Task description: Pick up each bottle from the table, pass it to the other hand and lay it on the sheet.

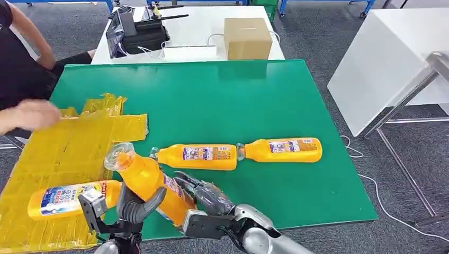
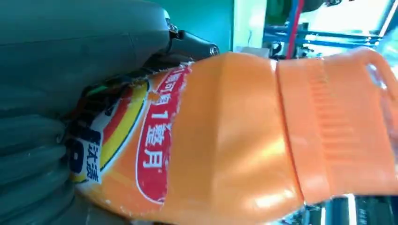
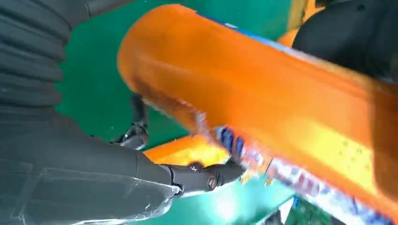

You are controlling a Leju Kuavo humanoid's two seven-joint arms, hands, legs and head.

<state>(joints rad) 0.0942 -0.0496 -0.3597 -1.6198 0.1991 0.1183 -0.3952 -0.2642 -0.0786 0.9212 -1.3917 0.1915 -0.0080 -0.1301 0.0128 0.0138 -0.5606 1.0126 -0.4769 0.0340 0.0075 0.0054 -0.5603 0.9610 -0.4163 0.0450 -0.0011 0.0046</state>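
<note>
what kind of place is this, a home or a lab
Likely a robot lab or test workshop: a green-topped table on grey floor, a white bench with electronics and a cardboard box, and loose cables.

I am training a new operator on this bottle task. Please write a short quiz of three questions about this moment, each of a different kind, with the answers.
1. True or false: one bottle already lies on the yellow sheet.
2. How many bottles lie on the bare green table?
3. The raised bottle is touched by: A) the left hand alone, B) the right hand alone, C) both hands.

Key
1. True: the bottle on the sheet.
2. Two: the middle bottle and the right bottle.
3. C.
</note>
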